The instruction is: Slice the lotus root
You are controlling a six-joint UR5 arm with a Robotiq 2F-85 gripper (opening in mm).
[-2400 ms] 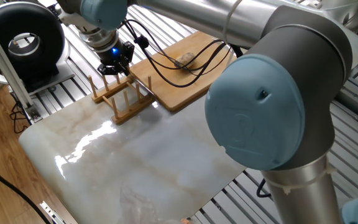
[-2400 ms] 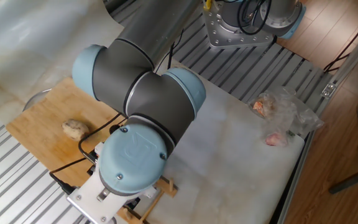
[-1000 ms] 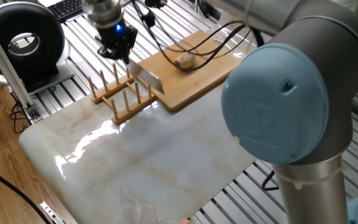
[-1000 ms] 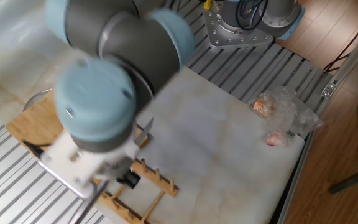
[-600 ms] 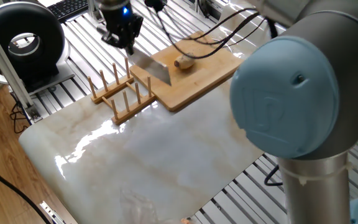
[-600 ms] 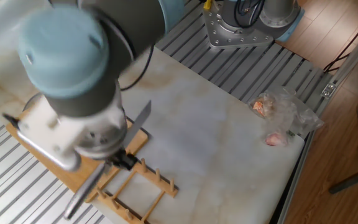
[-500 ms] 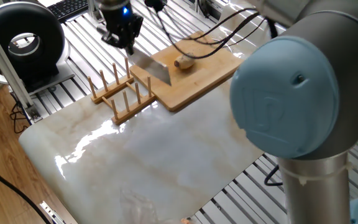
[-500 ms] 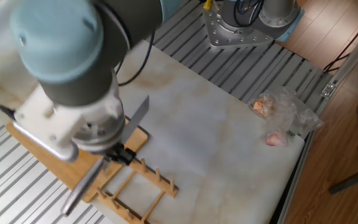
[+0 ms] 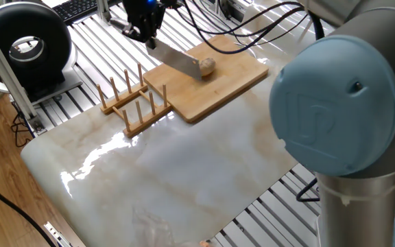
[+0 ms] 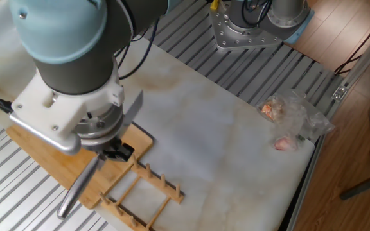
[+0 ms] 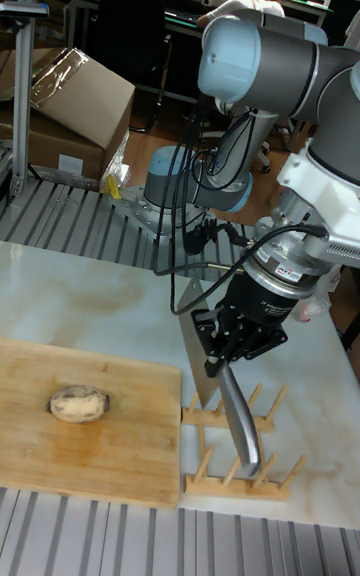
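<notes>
- The gripper is clamped on a knife, its fingers closed around the grip where blade and handle meet.
- In the tall fixed view the blade points up and to the left, the metal handle down and to the right, above the wooden rack.
- The lotus root lies on the bamboo board, left of the gripper and apart from the blade.
- In one fixed view the blade overlaps the board beside the root.
</notes>
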